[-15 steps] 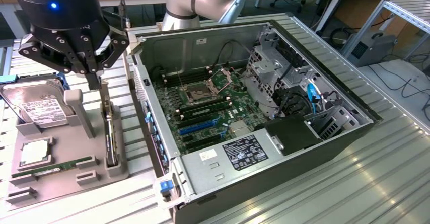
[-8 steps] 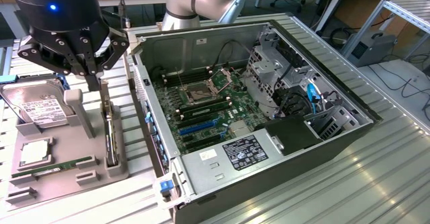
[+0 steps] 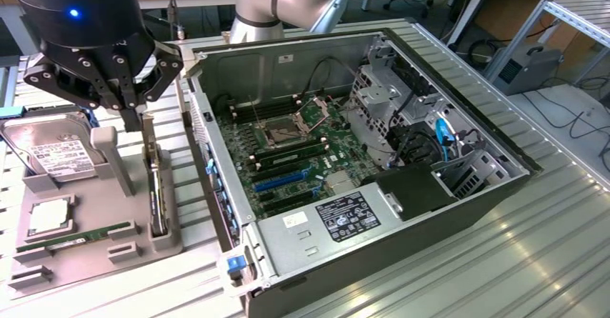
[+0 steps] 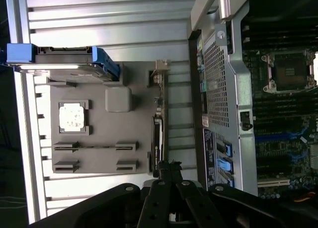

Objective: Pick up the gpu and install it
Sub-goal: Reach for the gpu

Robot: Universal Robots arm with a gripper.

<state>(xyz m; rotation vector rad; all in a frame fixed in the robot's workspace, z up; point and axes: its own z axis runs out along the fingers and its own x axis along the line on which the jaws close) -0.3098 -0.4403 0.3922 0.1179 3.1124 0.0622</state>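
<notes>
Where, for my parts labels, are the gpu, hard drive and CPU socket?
gpu [image 3: 157, 202]: exterior view, upper edge of the upright card.
hard drive [image 3: 59, 157]: exterior view, its white label.
CPU socket [image 3: 286, 126]: exterior view, its middle.

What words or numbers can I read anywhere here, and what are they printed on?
No text can be read letter for letter.
Hard drive: white label with print, too small to read.
Power supply: black and white label, print too small to read.
White sticker on the inner wall of the computer case: too blurred to read.
</notes>
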